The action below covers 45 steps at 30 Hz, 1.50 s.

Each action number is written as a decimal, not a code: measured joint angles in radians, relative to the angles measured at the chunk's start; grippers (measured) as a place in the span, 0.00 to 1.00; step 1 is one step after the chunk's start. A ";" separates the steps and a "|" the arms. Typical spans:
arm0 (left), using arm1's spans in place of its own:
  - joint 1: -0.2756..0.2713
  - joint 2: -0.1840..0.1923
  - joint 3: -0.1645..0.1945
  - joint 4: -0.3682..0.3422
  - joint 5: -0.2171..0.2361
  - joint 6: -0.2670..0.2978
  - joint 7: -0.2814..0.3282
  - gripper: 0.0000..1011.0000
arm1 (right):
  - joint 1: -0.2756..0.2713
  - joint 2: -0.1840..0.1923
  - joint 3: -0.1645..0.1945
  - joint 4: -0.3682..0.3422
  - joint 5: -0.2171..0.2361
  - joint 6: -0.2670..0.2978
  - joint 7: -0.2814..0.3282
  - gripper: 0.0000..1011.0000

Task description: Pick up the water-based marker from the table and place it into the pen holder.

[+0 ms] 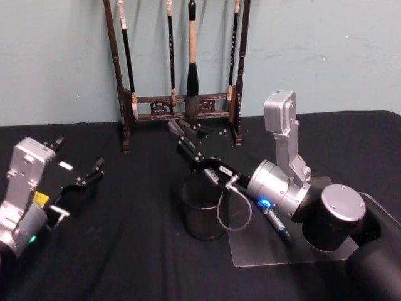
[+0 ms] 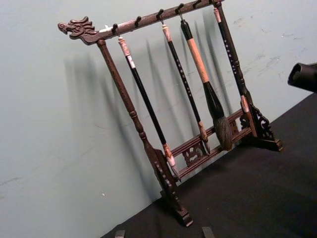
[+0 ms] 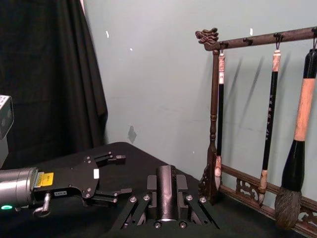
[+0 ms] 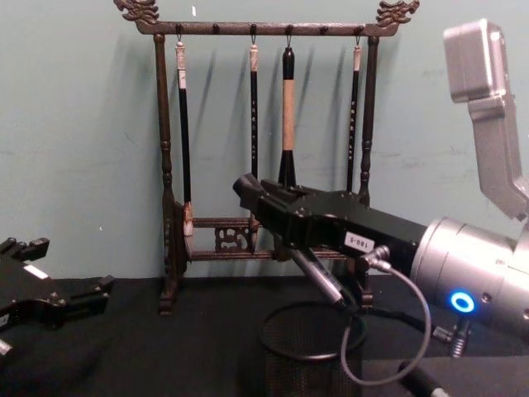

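I record the right gripper (image 4: 248, 192) clamped on the slim grey-black cylindrical marker (image 4: 318, 279). The chest view shows it slanting down, lower end at the mouth of the round black wire-mesh pen holder (image 1: 202, 216) on the black-cloth table (image 1: 125, 257). The right wrist view adds the left gripper (image 3: 124, 173), fingers spread and empty, off to the left.
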State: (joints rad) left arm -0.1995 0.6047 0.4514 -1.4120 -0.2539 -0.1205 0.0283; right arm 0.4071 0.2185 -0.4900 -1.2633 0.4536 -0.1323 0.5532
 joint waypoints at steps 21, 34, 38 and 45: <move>0.000 0.000 0.000 0.000 0.000 0.000 0.000 0.99 | 0.012 -0.002 -0.013 0.036 0.007 0.010 0.011 0.22; 0.000 0.000 0.000 0.000 0.000 0.000 0.000 0.99 | 0.012 -0.001 -0.012 0.036 0.007 0.010 0.010 0.22; 0.000 0.000 0.000 0.000 0.000 0.000 0.000 0.99 | 0.011 -0.002 -0.012 0.035 0.006 0.010 0.009 0.23; 0.000 0.000 0.000 0.000 0.000 0.000 0.000 0.99 | 0.011 -0.002 -0.011 0.035 0.006 0.010 0.009 0.43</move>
State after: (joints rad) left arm -0.1995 0.6047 0.4514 -1.4120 -0.2539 -0.1205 0.0283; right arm 0.4178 0.2169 -0.5011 -1.2282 0.4596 -0.1223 0.5626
